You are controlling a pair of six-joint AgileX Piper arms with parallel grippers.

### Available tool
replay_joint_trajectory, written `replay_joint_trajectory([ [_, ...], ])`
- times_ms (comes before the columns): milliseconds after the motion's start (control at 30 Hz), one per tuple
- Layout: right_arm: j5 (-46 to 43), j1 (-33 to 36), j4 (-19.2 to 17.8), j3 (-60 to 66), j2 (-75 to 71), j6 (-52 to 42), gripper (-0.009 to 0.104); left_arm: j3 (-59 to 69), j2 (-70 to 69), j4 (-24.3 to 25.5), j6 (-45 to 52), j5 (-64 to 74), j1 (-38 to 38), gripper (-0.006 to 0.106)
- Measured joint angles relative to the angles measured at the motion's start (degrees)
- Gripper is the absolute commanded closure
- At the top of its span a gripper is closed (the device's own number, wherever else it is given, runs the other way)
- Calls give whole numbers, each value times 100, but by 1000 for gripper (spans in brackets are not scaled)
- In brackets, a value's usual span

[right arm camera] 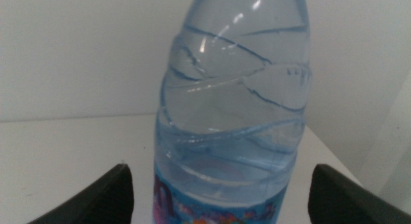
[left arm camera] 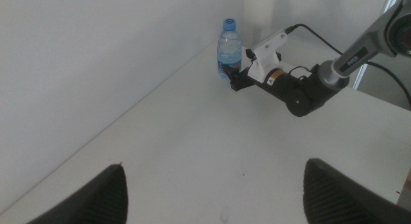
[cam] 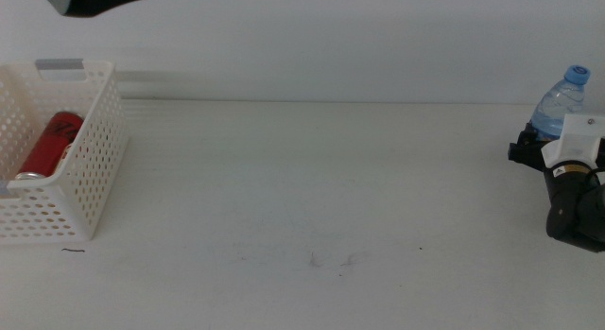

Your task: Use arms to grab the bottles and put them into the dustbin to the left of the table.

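Reaching for the water bottle [cam: 561, 103] at the worktop's [cam: 312, 179] far right — right gripper [cam: 531, 146] straddling it, fingers [right arm camera: 96, 197] open. Next: closing, then carrying left to the dustbin [cam: 90, 169] holding the red can [cam: 49, 146]. Left gripper [left arm camera: 215, 189] hanging open — waiting.

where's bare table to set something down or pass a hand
Bare: the white tabletop between the white perforated plastic dustbin, holding a slim red can, and the clear blue-capped water bottle. Crowded: the right edge, where the right gripper straddles that bottle, jaws open.

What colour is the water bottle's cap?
Blue; the cap of the water bottle shows best in the left wrist view.
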Motion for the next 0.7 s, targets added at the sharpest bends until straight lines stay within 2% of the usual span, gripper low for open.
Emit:
replay_joint_trajectory([
  [333, 231, -22, 208, -683, 434, -120, 18, 0, 0, 0, 0, 0, 0, 7],
  [500, 243, -24, 279, -910, 586, -144, 33, 0, 0, 0, 0, 0, 0, 7],
  [533, 243, -24, 293, -942, 612, -144, 37, 0, 0, 0, 0, 0, 0, 7],
  [600, 243, -24, 322, -1023, 645, -144, 55, 0, 0, 0, 0, 0, 0, 7],
  [633, 269, -24, 335, -1046, 649, -144, 66, 0, 0, 0, 0, 0, 0, 7],
  [700, 324, -24, 335, -1074, 649, -144, 99, 0, 0, 0, 0, 0, 0, 7],
])
